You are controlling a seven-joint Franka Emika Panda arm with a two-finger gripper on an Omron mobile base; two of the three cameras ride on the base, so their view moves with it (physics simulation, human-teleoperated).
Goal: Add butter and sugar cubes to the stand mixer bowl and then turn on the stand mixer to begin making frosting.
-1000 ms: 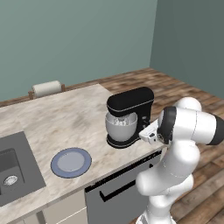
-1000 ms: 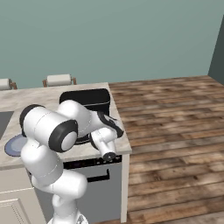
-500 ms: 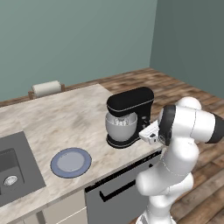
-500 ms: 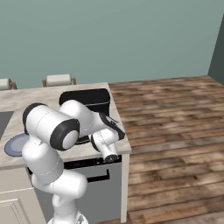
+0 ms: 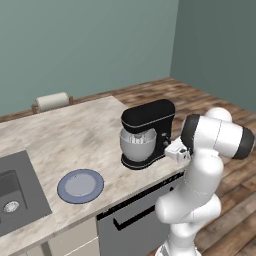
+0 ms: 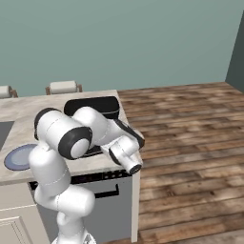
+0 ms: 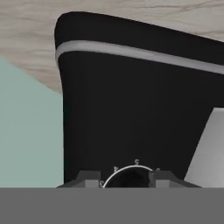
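the stand mixer (image 5: 149, 131) stands near the counter's (image 5: 75, 135) right edge, the stand mixer bowl (image 5: 137, 145) seated under its head. the gripper (image 7: 124, 180) is pressed up to the mixer's side, its fingertips (image 7: 89, 178) flanking a round dial (image 7: 131, 177); whether they pinch it i cannot tell. a blue-grey plate (image 5: 80, 185) lies to the mixer's left.
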